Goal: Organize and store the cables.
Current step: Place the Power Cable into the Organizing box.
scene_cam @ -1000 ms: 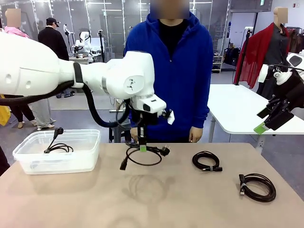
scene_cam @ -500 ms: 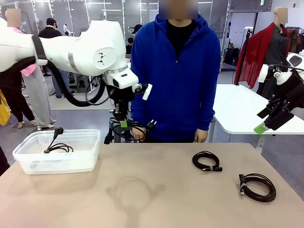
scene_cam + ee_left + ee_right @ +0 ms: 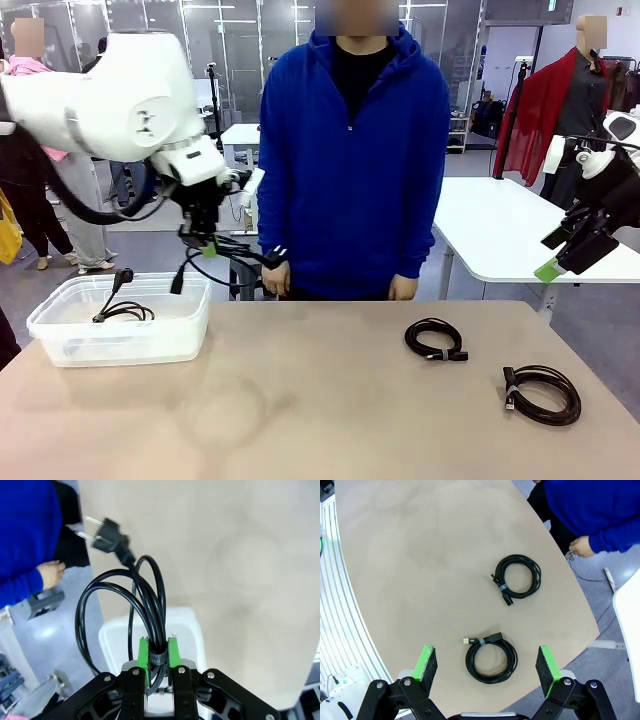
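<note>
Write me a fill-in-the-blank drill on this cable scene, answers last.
The left gripper is shut on a coiled black cable with a two-pin ____.
The clear plastic bin holds ____ black cable.
____ coiled black cables lie on the beige table.
The right gripper is ____.
Answers: plug; one; two; open.

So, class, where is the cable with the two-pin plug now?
Front view, left side: the cable hangs from the left gripper, over the clear bin's right end.

The white left arm [image 3: 110,100] has rounded joints, with a black hose [image 3: 90,215] beneath. The left gripper [image 3: 159,652] and right gripper [image 3: 486,661] are black with green pads [image 3: 426,661] and silver screws [image 3: 178,670]. The person [image 3: 350,150] wears a blue hooded top.
</note>
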